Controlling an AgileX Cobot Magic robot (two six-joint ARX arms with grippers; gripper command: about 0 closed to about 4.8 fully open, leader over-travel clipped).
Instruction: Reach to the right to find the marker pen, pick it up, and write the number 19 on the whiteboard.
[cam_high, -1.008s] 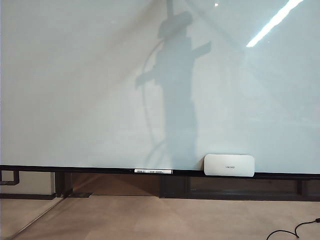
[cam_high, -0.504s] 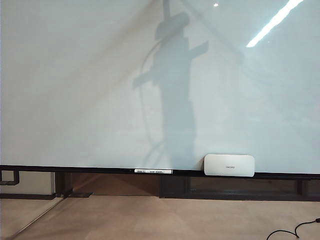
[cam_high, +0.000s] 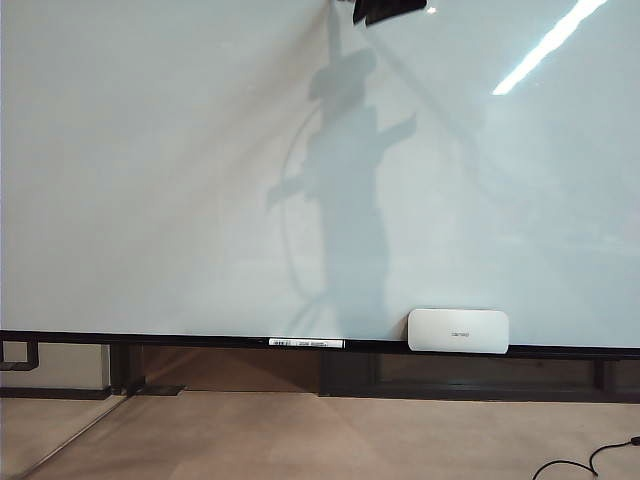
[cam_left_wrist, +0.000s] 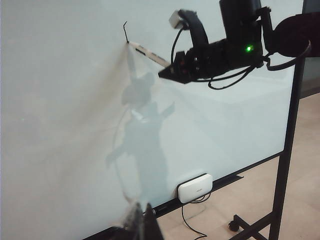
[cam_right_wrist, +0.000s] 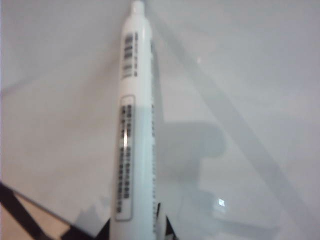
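- The right gripper (cam_left_wrist: 167, 73) is working high on the whiteboard (cam_high: 150, 180), near its upper edge, with its fingers clamped narrowly around the white marker pen (cam_left_wrist: 147, 52), whose tip is touching the board.
- A short black stroke (cam_left_wrist: 125, 31) is sitting just above the tip, near the board's upper edge; the rest of the number 19 is not written yet, as far as the left wrist view shows.
- The left gripper (cam_left_wrist: 142, 227) is hanging low and far from the board; only blurred dark finger tips are showing, and they are shut.
- The white eraser (cam_high: 458, 330) is resting on the board's lower frame, right of centre, well apart from the pen.
- Risks, as I am judging them: the pen is meeting the board at a shallow slant, so uneven pressure could be skipping ink or making the barrel slide in the fingers; writing this near the upper edge is leaving little room above for the digits.
- Compared with a second ago, the dark arm (cam_high: 385, 10) is now poking into the exterior view's top edge, where only its shadow (cam_high: 345, 190) was showing, and that shadow has shifted slightly.
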